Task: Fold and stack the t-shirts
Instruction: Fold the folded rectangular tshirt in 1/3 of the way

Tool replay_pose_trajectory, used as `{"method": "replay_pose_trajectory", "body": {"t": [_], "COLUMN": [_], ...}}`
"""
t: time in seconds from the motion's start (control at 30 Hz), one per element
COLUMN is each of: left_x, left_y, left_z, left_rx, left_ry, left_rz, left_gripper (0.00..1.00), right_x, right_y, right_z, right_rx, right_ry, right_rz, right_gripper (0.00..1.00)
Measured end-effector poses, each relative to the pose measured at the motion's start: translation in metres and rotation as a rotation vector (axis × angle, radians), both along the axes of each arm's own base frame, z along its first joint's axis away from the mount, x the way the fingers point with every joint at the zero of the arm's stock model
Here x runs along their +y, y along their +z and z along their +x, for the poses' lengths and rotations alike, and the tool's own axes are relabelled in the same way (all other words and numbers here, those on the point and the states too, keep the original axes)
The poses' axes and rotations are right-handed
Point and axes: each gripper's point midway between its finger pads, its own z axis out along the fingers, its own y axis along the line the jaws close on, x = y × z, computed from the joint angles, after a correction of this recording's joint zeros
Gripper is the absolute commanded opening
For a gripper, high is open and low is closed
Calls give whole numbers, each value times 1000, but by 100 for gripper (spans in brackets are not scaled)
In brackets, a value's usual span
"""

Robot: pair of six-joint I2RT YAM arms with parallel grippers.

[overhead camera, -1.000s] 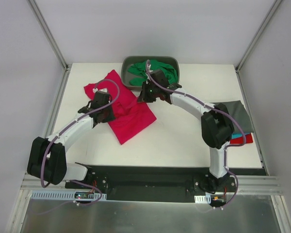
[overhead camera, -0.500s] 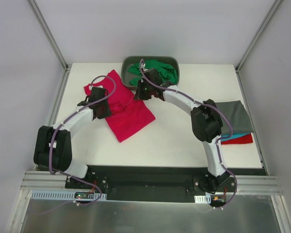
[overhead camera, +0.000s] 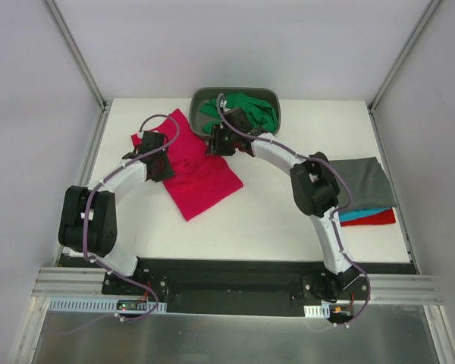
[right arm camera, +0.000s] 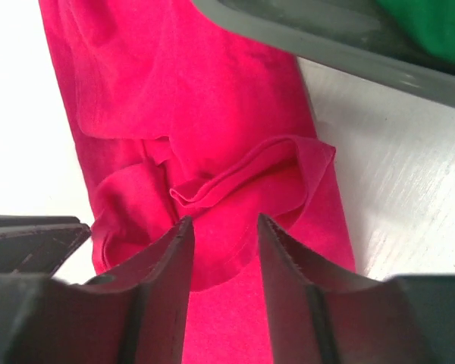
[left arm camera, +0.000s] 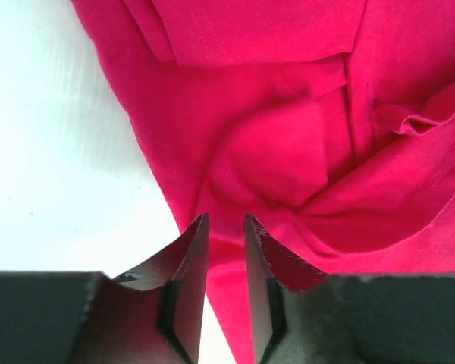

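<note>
ITEM 1: pink shirt (overhead camera: 201, 171). Loc: on table (overhead camera: 288, 220), left of centre, far corner just beside tub (overhead camera: 200, 95). Cond: spread but rumpled, several layers overlapping, not yet folded.

ITEM 2: left gripper (left arm camera: 224, 220). Low over shirt's left part. Jaws a narrow slit apart, nothing pinched btwn them; holds nothing.

ITEM 3: right gripper (right arm camera: 221, 220). Over shirt's far end nr tub. Jaws wider apart, empty; cloth bunched into a doubled ridge right under them.

ITEM 4: green shirt (overhead camera: 246, 110). In tub, heaped, untouched.

ITEM 5: stack at right edge: grey shirt (overhead camera: 368, 182) on top, teal shirt (overhead camera: 356, 214) and red shirt (overhead camera: 379, 218) showing beneath. Folded.

RISKS (est.):
- R jaws closing here prob. catch the doubled ridge, not a single hem, so the lift carries extra layers and the fold comes out lumpy.
- L slit is narrow; may skid over the cloth w/o biting, or nip one thin layer that slips out mid-pull.
- If one side grips and the other misses, shirt swings skewed and twists.
- R fingers close to tub wall; a sweep that way could knock the tub or snag the green shirt.
- Both grippers near each other over one shirt; inward moves risk contact.
- Shirt sits nr left table edge; a drag that way could hang it off.
</note>
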Motion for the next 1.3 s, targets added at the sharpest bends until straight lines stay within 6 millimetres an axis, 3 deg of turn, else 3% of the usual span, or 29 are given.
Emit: {"method": "replay_pose_trajectory", "body": {"t": [0.07,0.13,0.23,0.3,0.47,0.63,0.8,1.0,1.13,1.3], "left_x": [4,8,11,10,-14,-59,-94,-119,-117,-94], "left_y": [0,2,13,29,70,64,40,8,0,1], "left_z": [1,0,-3,-5,-7,-17,-22,-29,-22,9], "left_rx": [0,-1,-17,-54,-158,-135,-47,63,73,16], "left_ry": [23,39,59,62,-40,-219,-329,-360,-320,-196], "left_rz": [1,7,10,-6,-122,-257,-381,-430,-406,-317], "left_gripper": [35,63,83,98,99,99,99,99,99,99], "right_x": [0,1,0,-4,-35,-71,-62,-49,-49,-53], "right_y": [-1,1,7,14,48,63,32,-15,-26,-33], "right_z": [1,0,-1,-8,-46,-93,-123,-126,-124,-119], "right_rx": [5,6,-3,-10,-37,-52,56,165,183,197], "right_ry": [9,20,35,49,61,54,137,168,169,154], "right_rz": [6,11,14,11,-2,43,155,170,169,164], "right_gripper": [53,68,92,100,96,96,96,96,96,96]}}
